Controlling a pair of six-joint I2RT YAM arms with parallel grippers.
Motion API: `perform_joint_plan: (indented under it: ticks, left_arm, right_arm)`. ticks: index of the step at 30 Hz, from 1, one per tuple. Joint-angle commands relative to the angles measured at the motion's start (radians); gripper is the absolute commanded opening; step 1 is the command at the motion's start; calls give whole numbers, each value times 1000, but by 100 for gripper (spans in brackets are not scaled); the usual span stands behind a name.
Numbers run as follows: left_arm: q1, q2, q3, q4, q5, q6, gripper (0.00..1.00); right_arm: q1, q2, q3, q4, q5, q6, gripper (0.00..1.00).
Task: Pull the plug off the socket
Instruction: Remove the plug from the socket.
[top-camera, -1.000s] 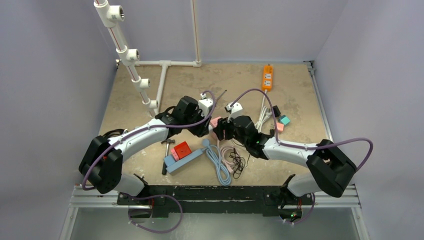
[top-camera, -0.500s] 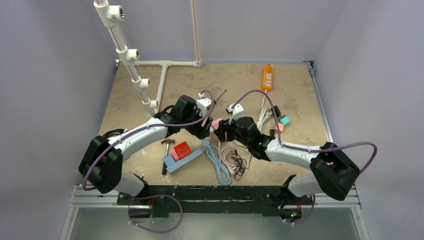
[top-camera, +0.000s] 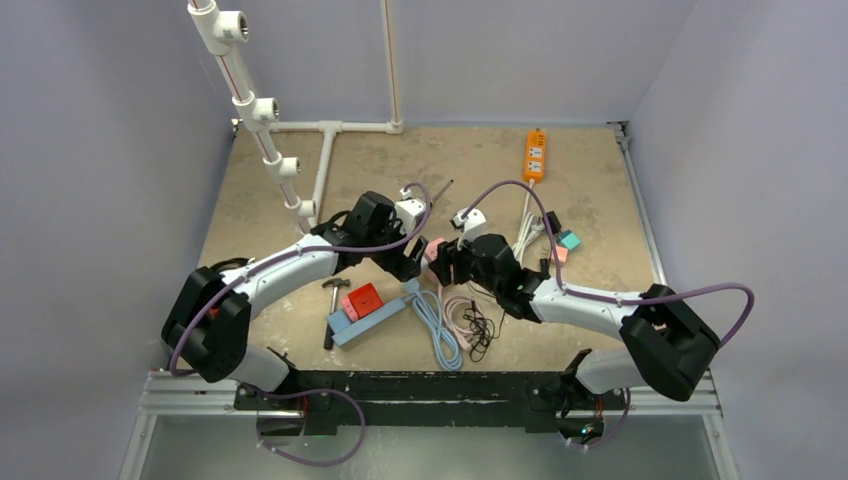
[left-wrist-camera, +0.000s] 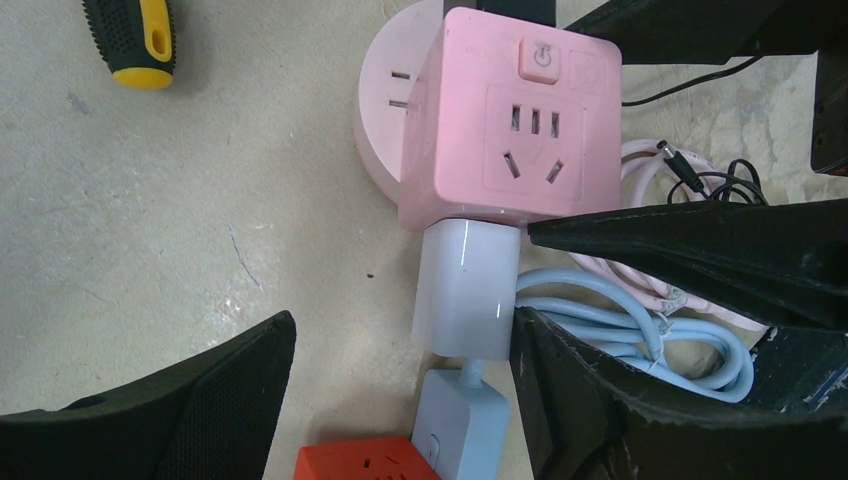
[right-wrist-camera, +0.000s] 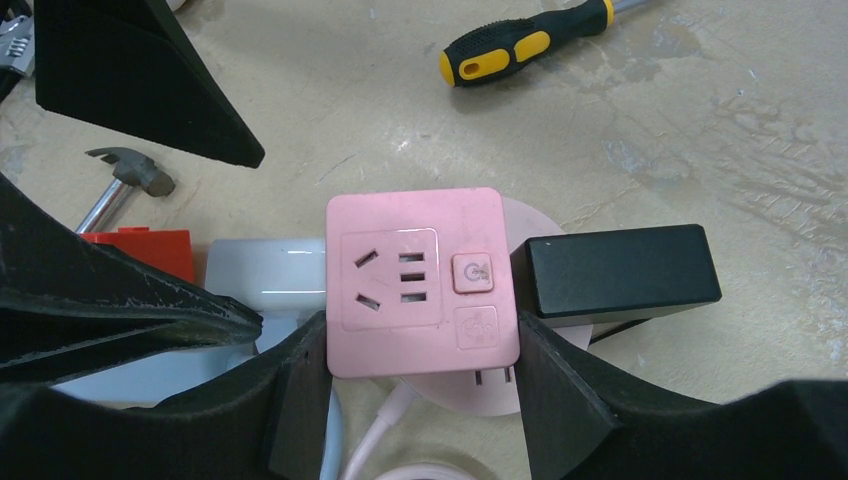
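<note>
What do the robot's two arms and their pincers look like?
The left arm and right arm both have smooth white shells between chunky black joints. A thin purple cable loops loosely along each. The left pincer and right pincer each have two black, wedge-shaped fingers with finely textured faces. A small white box sits near each wrist.

Top ext. cam is mounted high behind the arm bases, angled down and fwd, far enough to take in the whole table (top-camera: 600, 180). L wrist cam looks steeply down, v. close, on the pink socket cube (left-wrist-camera: 510, 120) and white plug (left-wrist-camera: 465, 290). R wrist cam is equally close on the same cube and plug from another side. Both wrist views also catch the screwdriver (left-wrist-camera: 135, 40).
</note>
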Motion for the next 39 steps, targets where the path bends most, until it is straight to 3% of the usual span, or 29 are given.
perform_joint_plan:
  ticks: [1,6,11,18,29,34,39]
  left_arm:
    - [-15,17,32,22,9,19,76]
    - [-34,36,32,38,11,16,67]
    - [-39,26,30,57,-3,10,49]
    - [-39,30,26,61,8,7,38]
    - [-40,1,24,65,50,12,1]
    - [-40,-16,21,66,44,16,0]
    - [-36,-8,36,43,-76,16,0]
  right_arm:
    - [-1,-32,10,58,-12,-7,0]
    - [-1,-30,10,60,-14,-7,0]
    - [-1,-30,11,58,-12,-7,0]
    - [-1,-30,11,60,-12,-6,0]
    - [-1,34,50,-10,105,65,0]
    - [-1,43,53,-16,113,67,0]
    - [-1,0,28,41,34,13,0]
